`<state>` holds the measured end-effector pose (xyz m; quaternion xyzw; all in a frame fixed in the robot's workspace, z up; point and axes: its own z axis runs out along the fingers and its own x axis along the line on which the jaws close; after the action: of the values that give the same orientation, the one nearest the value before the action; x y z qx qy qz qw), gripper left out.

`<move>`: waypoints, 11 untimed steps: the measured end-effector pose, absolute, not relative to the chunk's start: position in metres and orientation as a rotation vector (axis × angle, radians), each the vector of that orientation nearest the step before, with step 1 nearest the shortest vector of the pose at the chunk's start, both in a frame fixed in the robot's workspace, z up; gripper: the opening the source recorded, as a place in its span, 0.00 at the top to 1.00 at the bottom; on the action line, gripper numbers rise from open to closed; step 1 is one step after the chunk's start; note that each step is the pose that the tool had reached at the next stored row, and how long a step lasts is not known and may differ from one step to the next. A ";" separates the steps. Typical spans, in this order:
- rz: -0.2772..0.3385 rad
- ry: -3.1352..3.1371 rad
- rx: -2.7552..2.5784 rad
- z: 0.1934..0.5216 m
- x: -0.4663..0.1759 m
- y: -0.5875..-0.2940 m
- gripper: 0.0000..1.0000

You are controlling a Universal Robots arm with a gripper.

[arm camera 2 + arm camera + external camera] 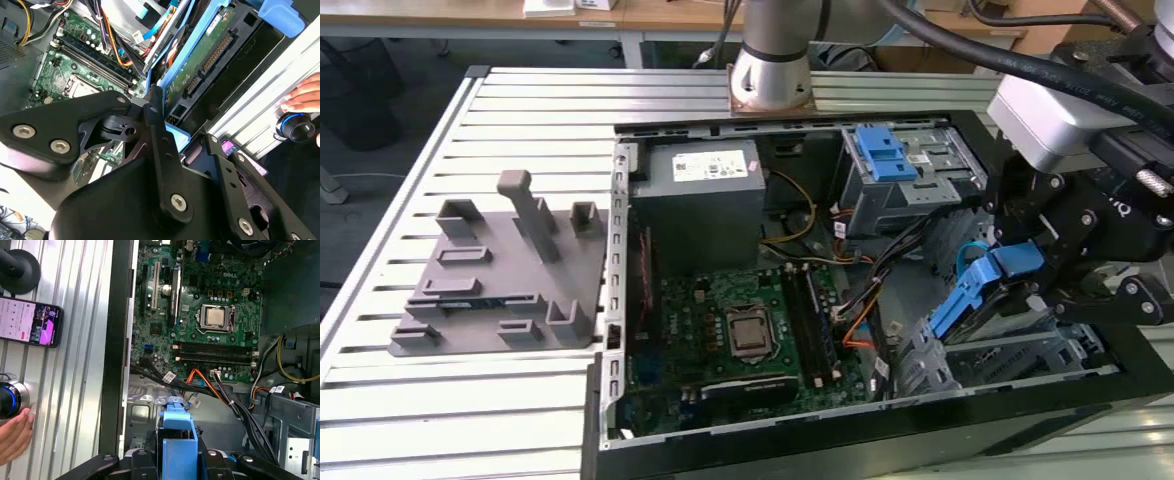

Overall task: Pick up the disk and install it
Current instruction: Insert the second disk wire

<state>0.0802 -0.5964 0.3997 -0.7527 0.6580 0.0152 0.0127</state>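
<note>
Silver-grey arm column (pixel 774 60) on copper-toned base flange, thick black cable (pixel 987 55) looping overhead. Light grey wrist housing (pixel 1054 120) with black brackets. Black matte gripper (pixel 150 100) linkages in second wrist view, flat plates, silver hex-socket screws (pixel 178 202), thin bar-shaped fingers (pixel 155 107).

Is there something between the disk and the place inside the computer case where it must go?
Nothing visible blocks it. The pincer holds the disk, tilted, at the metal bay on the exterior view's right. A cable bundle runs beside the bay, close to the disk but not across its way.
</note>
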 end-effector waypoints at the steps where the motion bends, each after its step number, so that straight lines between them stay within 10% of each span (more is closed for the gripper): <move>1: 0.047 2.051 -2.346 0.400 0.080 -0.596 0.64; 11: 0.047 2.053 -2.345 0.400 0.080 -0.596 0.64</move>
<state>0.0797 -0.5964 0.4003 -0.7523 0.6586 0.0150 0.0120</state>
